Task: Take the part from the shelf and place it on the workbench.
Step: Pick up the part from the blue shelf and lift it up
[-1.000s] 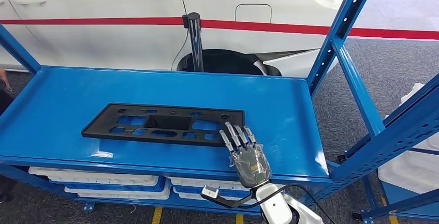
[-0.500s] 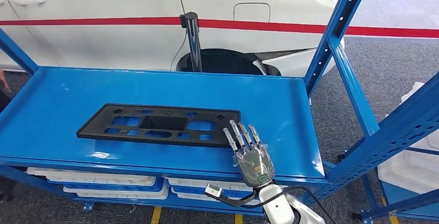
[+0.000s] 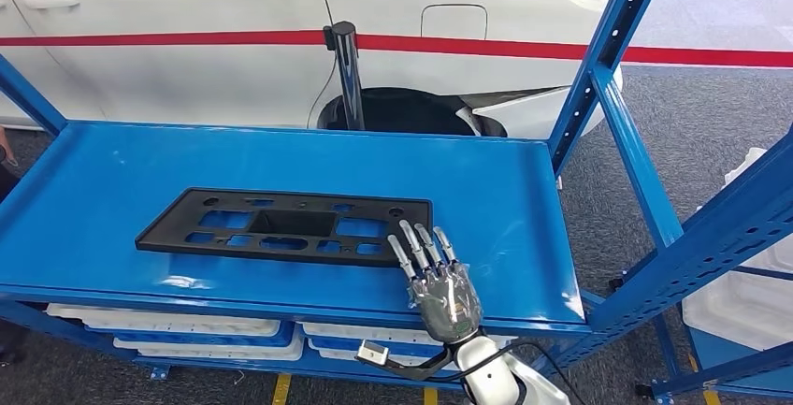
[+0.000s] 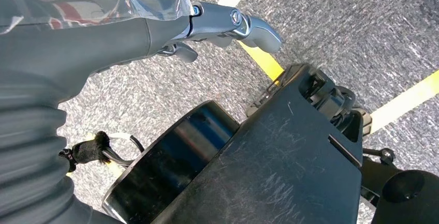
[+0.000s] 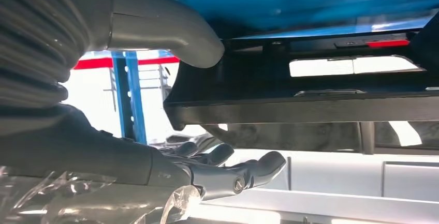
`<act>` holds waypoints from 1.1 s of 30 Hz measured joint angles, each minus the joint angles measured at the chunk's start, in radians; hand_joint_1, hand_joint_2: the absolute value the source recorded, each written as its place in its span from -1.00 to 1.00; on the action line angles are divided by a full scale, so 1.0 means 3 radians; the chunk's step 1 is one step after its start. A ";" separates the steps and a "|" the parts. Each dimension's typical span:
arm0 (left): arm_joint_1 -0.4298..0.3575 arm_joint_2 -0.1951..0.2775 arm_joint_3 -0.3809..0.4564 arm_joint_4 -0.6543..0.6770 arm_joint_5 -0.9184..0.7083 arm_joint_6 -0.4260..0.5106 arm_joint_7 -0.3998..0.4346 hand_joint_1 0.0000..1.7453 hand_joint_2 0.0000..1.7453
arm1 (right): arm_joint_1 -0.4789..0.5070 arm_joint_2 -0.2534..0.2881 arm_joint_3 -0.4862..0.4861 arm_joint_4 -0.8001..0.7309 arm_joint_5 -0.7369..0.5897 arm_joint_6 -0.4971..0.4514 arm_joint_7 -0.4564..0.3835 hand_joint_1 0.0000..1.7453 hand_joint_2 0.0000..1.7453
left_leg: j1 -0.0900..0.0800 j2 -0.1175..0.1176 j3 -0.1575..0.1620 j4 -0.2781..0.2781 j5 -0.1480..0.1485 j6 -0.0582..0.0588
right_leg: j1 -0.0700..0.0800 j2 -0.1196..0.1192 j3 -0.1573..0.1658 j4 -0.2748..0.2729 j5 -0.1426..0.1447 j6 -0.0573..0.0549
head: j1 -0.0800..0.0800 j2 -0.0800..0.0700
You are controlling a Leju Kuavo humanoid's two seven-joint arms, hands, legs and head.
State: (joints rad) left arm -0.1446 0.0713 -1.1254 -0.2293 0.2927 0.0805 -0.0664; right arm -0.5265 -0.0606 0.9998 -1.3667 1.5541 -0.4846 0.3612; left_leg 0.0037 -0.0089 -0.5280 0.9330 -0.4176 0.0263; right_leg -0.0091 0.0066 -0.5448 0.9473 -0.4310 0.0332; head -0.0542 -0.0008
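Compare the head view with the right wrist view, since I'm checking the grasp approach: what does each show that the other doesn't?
Head view alone: the whole black part flat on the blue shelf, the white car behind. Right wrist view alone: the thumb on one side of the part's edge and the fingers on the other, apart, nothing gripped. Both: the right robot hand at the part's near right corner.

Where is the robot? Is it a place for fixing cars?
Probably a car workshop or factory. A white car stands behind a blue metal shelf holding a black plastic car part, with white trays stored below.
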 joint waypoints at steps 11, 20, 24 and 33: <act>-0.0012 0.0000 -0.0017 0.0000 -0.0048 -0.0004 0.0003 -1.00 1.00 | -0.0048 0.0279 0.0296 0.0024 -0.0018 0.0251 -0.0450 -1.00 1.00 | 0.0005 -0.0001 0.0000 -0.0002 0.0003 -0.0005 | 0.0005 -0.0002 0.0000 0.0001 -0.0002 -0.0004 | 0.0000 0.0000; -0.0014 0.0000 -0.0017 0.0000 -0.0054 0.0000 0.0004 -1.00 1.00 | -0.0224 0.0460 0.0479 -0.0013 0.0048 0.0368 -0.0428 -1.00 1.00 | 0.0005 -0.0001 -0.0001 -0.0003 0.0003 -0.0006 | 0.0005 -0.0002 -0.0001 0.0001 -0.0002 -0.0005 | 0.0000 0.0000; -0.0014 0.0000 -0.0017 0.0000 -0.0050 0.0000 0.0004 -1.00 1.00 | -0.0322 0.0512 0.0552 -0.0060 0.0058 0.0435 -0.0401 -1.00 1.00 | 0.0005 -0.0001 -0.0001 -0.0002 0.0003 -0.0006 | 0.0005 -0.0002 -0.0001 0.0001 -0.0002 -0.0005 | 0.0000 0.0000; -0.0013 0.0000 -0.0017 0.0000 -0.0044 0.0000 0.0004 -1.00 1.00 | -0.0383 0.0540 0.0647 -0.0105 0.0057 0.0452 -0.0384 -1.00 1.00 | 0.0005 -0.0001 -0.0002 -0.0003 0.0003 -0.0006 | 0.0005 -0.0002 -0.0003 0.0001 -0.0002 -0.0006 | 0.0000 0.0000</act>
State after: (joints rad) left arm -0.1484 0.0713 -1.1307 -0.2293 0.2795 0.0805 -0.0652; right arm -0.6413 0.1014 1.1938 -1.3981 1.5713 -0.3489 0.2461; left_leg 0.0054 -0.0091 -0.5287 0.9322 -0.4166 0.0244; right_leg -0.0076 0.0060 -0.5456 0.9477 -0.4316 0.0315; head -0.0542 -0.0008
